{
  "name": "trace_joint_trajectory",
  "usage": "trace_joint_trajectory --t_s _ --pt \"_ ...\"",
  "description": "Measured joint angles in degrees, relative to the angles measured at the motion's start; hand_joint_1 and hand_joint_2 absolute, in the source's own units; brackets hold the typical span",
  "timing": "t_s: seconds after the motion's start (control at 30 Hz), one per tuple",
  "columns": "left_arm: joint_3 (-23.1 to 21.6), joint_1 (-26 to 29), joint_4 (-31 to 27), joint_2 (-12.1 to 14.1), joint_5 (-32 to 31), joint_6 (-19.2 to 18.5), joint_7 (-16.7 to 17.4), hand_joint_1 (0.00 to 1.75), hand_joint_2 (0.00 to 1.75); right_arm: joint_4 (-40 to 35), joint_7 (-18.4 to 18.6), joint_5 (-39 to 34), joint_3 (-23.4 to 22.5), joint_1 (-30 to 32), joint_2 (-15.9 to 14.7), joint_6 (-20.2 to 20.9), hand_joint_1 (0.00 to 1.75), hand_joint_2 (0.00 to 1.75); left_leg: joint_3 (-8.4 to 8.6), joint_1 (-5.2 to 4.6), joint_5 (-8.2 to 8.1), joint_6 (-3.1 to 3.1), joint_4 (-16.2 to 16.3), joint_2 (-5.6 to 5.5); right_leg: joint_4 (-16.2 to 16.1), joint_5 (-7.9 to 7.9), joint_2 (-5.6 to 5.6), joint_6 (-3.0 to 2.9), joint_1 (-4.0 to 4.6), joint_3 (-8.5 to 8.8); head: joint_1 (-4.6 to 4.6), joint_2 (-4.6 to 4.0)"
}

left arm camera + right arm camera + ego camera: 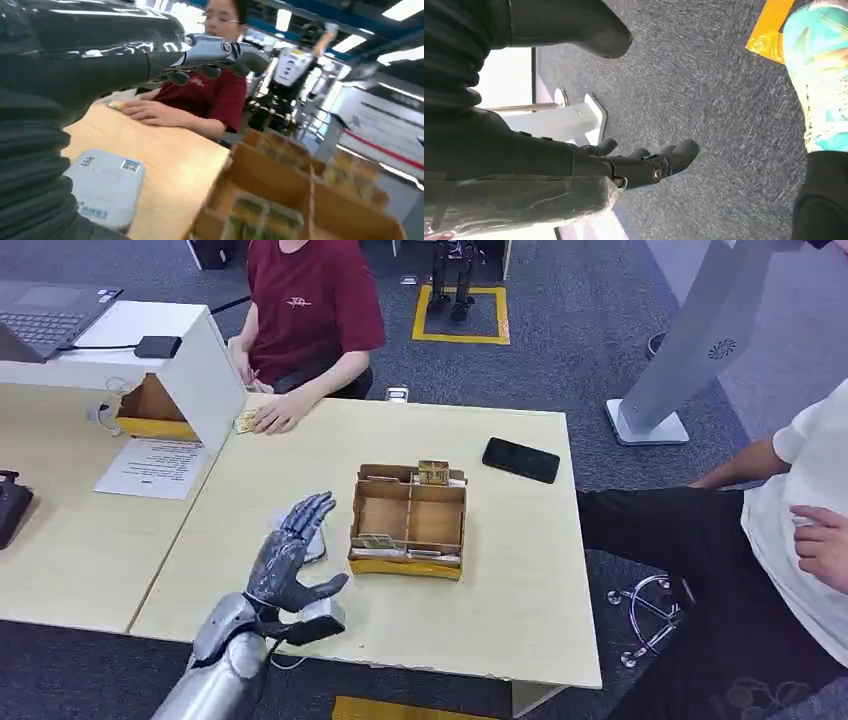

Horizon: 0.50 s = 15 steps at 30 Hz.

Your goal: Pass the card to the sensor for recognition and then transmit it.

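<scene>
Several cards (378, 542) lie in the box (408, 523) just beside the empty, wide-spread left robot hand (290, 555).

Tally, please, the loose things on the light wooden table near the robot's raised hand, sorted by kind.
Cardboard divider box: 1
Black phone: 1
White sensor device: 1
Card stacks showing in the box, near and far: 2
Total: 5
</scene>
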Motion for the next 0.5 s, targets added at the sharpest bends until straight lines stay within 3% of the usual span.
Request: trace_joint_trajectory --t_s 0.17,0.5 --pt "-9.44 0.04 -0.11 3.8 -6.62 3.12 5.83 0.0 1.75 0.0 0.04 0.48 -0.85 0.0 0.0 -0.11 0.0 1.75 0.01 0.01 0.02 -0.01 0.0 0.02 0.01 0.04 0.0 -0.01 0.0 -0.01 0.0 0.0" --pt "-17.72 -1.56 0.2 6.97 -6.31 2.25 7.32 0.0 1.75 0.0 0.0 0.57 -1.88 -0.02 0.02 -0.13 0.0 1.75 0.0 0.01 0.09 0.0 0.0 0.01 0.02 0.07 -0.01 0.01 0.0 0.0 0.0 0.0"
